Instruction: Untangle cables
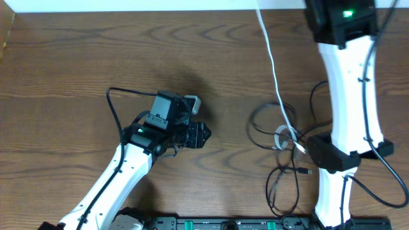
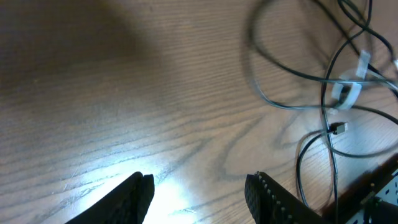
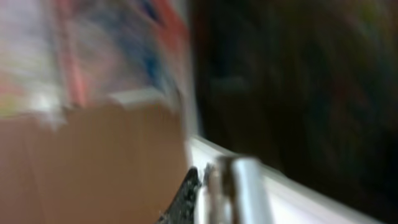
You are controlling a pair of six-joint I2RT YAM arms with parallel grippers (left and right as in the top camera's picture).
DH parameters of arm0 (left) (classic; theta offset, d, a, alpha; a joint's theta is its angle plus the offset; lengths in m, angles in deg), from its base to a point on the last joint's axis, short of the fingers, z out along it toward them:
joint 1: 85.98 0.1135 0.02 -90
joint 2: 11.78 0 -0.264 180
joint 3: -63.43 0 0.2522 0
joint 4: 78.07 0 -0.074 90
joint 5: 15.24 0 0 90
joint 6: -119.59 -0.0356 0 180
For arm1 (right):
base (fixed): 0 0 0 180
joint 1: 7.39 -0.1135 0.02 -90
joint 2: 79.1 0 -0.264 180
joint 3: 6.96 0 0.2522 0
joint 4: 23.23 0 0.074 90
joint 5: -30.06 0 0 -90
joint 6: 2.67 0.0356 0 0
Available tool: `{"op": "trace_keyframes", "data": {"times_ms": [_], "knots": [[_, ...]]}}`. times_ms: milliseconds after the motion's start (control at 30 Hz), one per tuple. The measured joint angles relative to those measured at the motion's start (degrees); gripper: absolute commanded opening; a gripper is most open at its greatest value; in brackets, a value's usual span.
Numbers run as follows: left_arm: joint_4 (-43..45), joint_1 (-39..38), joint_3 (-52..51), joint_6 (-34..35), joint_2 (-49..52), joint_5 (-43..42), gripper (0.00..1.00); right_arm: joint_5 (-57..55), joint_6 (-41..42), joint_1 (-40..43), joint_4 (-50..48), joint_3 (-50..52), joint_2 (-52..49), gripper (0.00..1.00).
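Observation:
The cables (image 1: 284, 135) lie tangled at the right of the table: thin black loops around a small white coil, with a black plug (image 1: 305, 171) nearby. A white cable (image 1: 271, 57) runs taut from the coil up to my raised right gripper. In the left wrist view the white coil (image 2: 348, 90) and black plug (image 2: 337, 129) show at the upper right. My left gripper (image 2: 200, 185) is open and empty over bare wood, left of the tangle (image 1: 192, 105). My right gripper (image 3: 205, 180) is blurred, its black finger pressed against a silvery-white plug end (image 3: 239, 186).
The right arm (image 1: 348, 96) stretches along the right side, over part of the black loops. A white wall or border runs along the table's far edge (image 1: 128, 5). A black rail (image 1: 243, 223) lines the front edge.

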Motion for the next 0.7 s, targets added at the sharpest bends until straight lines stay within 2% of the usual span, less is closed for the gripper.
{"op": "trace_keyframes", "data": {"times_ms": [33,67,100,133,167,233,300,400,533,600,633,700], "knots": [[0.1,0.0,0.0,0.0,0.0,0.0,0.53,3.2,2.8,0.6,-1.9,-0.6,1.0,0.07],[0.2,0.0,0.0,0.0,0.0,0.0,0.53,4.8,3.9,0.9,-1.7,-0.9,1.6,0.27],[0.2,0.0,0.0,0.0,0.0,0.0,0.53,7.2,5.0,1.1,0.1,-1.4,2.7,0.54],[0.4,0.0,0.0,0.0,0.0,0.0,0.53,9.2,5.5,1.3,4.0,-2.0,3.7,0.8],[0.4,0.0,0.0,0.0,0.0,0.0,0.53,10.8,4.5,1.4,12.5,-2.6,5.0,0.99],[0.5,0.0,0.0,0.0,0.0,0.0,0.53,12.8,-0.2,1.4,30.1,-2.9,6.9,0.99],[0.4,0.0,0.0,0.0,0.0,0.0,0.53,9.4,-7.7,1.4,50.5,-1.9,7.1,0.99],[0.1,0.1,0.0,0.0,0.0,0.0,0.53,0.1,-15.1,1.3,68.8,1.9,4.5,0.99],[0.1,0.1,0.0,0.0,0.0,0.0,0.53,-16.5,-17.9,1.2,83.1,10.8,-1.3,0.99],[0.0,0.1,0.0,0.0,0.0,0.0,0.53,-25.3,-15.1,1.2,83.6,16.2,-3.3,0.99],[0.0,0.1,0.0,0.0,0.0,0.0,0.53,-32.6,-11.0,1.2,83.9,20.8,-3.4,0.99],[-0.3,0.1,0.0,0.0,0.0,0.0,0.53,-38.0,-7.0,1.2,82.9,23.6,-3.2,0.99]]}}
